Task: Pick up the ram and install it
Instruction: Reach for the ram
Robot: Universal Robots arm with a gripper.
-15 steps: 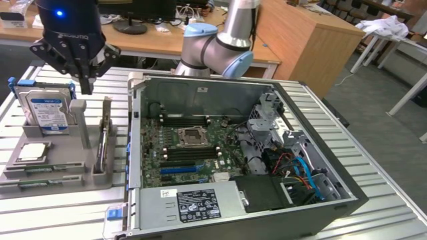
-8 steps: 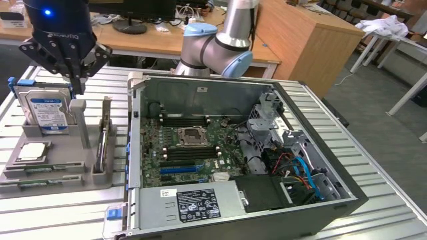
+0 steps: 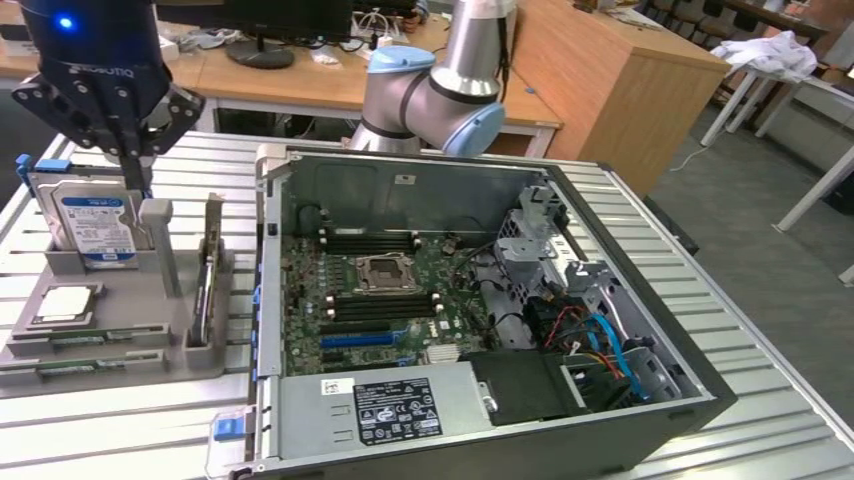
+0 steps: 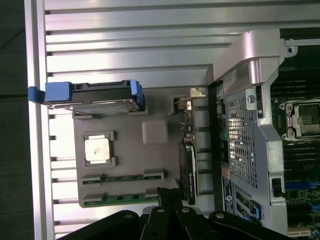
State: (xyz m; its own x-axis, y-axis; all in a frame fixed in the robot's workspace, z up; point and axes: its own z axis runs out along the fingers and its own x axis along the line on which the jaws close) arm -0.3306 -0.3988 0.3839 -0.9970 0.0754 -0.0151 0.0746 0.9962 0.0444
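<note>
Two thin green ram sticks [image 3: 83,343] lie flat in the front grooves of a grey holder tray [image 3: 127,345] on the exterior view's left; in the wrist view one ram stick [image 4: 125,177] lies in its groove with a second just beyond it. My black gripper [image 3: 138,185] hangs above the tray's back part, beside the hard drive [image 3: 94,225], well apart from the ram. Its fingers are shut together with nothing between them. In the wrist view the gripper [image 4: 168,194] points down over the tray's edge. The motherboard's black slots [image 3: 367,241] lie inside the open computer case [image 3: 641,300].
The tray also carries a blue-labelled hard drive [image 4: 92,97] standing upright, a square silver processor chip [image 3: 64,303] and an upright dark card [image 3: 208,285]. The arm's base [image 3: 434,95] stands behind the case. Ribbed metal table [image 3: 120,430] runs in front of the tray.
</note>
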